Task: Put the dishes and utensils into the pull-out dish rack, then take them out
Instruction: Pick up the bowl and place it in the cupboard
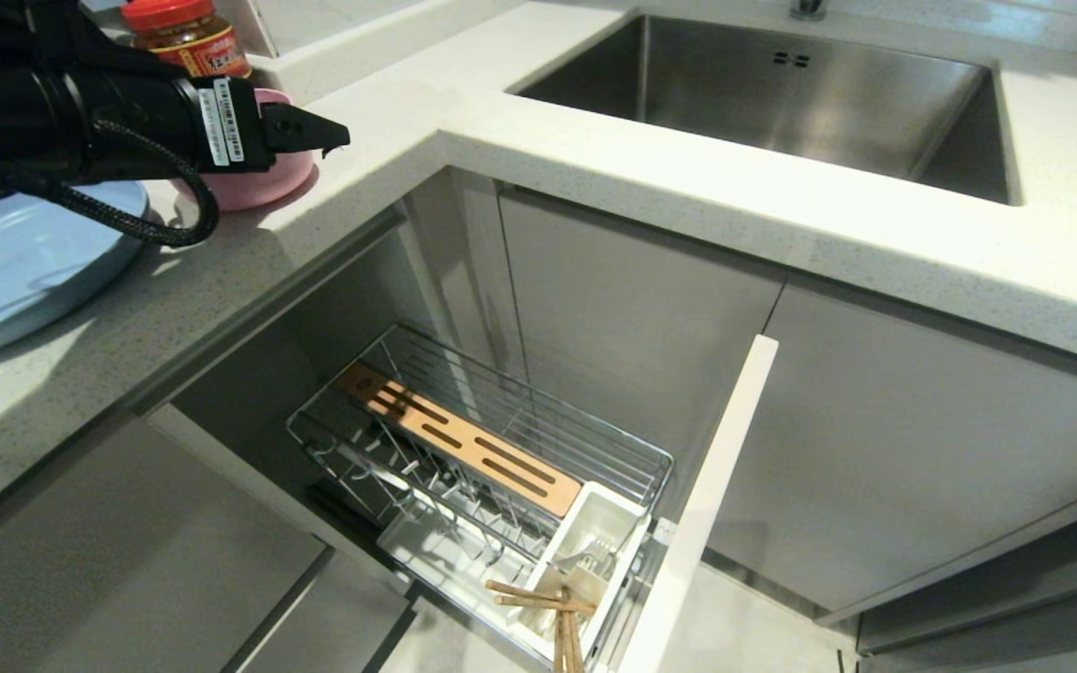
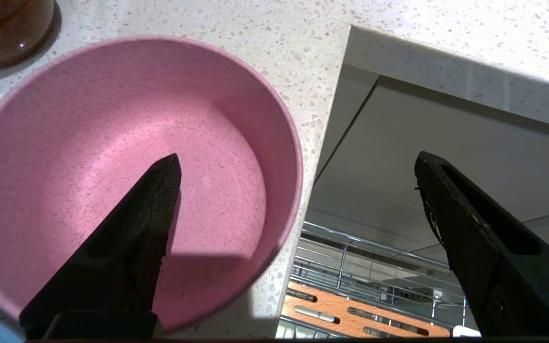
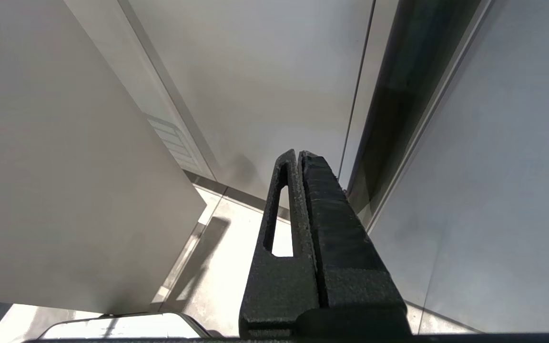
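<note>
Left claw (image 2: 298, 166) spread wide over pink bowl (image 2: 88, 143), barcode label text unreadable; right claw (image 3: 298, 157) pressed together.

The right gripper (image 3: 299, 155), fingers pressed together, faces grey cabinet panels (image 3: 274, 71).

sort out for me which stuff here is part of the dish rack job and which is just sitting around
Part of the job:
- pink bowl, on the counter under the open left gripper
- blue plate, on the counter
- chopsticks and fork, in the utensil cup
- pull-out dish rack

Just sitting around:
- red-lidded jar
- steel sink
</note>
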Motion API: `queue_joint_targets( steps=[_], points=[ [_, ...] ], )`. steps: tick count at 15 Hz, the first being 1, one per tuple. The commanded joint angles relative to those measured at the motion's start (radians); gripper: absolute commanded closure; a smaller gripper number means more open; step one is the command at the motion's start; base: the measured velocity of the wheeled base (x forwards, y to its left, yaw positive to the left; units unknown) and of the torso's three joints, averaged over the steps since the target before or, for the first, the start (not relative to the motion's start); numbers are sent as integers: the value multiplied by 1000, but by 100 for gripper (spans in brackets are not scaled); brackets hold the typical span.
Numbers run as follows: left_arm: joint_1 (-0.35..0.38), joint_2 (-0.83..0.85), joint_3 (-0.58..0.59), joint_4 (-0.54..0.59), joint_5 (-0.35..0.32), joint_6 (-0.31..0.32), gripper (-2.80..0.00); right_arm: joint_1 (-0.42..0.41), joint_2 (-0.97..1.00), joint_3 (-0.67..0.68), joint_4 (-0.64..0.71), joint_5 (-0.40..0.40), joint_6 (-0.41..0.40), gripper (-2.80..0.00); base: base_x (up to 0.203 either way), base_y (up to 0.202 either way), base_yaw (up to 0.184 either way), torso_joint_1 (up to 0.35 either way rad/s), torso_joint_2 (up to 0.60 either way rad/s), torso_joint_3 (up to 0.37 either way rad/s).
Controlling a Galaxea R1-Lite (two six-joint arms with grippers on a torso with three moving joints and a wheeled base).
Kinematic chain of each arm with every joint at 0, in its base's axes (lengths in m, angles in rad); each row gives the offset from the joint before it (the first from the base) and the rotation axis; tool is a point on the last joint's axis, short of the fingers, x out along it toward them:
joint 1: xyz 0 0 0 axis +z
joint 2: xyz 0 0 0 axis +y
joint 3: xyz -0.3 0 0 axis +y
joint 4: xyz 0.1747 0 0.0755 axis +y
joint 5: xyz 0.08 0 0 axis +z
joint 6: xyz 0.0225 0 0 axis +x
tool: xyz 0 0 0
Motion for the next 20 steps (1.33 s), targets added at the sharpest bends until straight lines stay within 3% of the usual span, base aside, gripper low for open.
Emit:
queue_joint_targets(
  steps=[1, 4, 5, 20],
  points=[
    [1, 18, -12, 4, -1, 0, -280, 0, -4, 0, 0, 0, 1, 0, 0, 0, 0, 0, 0, 0],
    [0, 26, -12, 4, 0, 1, -280, 0, -4, 0, 0, 0, 1, 0, 0, 0, 0, 0, 0, 0],
    [1, 28, -12, 4, 0, 1, 0, 0, -4, 0, 0, 0, 1, 0, 0, 0, 0, 0, 0, 0],
    [-1, -37, -7, 45, -1, -14, 0, 0, -4, 0, 0, 0, 1, 0, 0, 0, 0, 0, 0, 0]
  ],
)
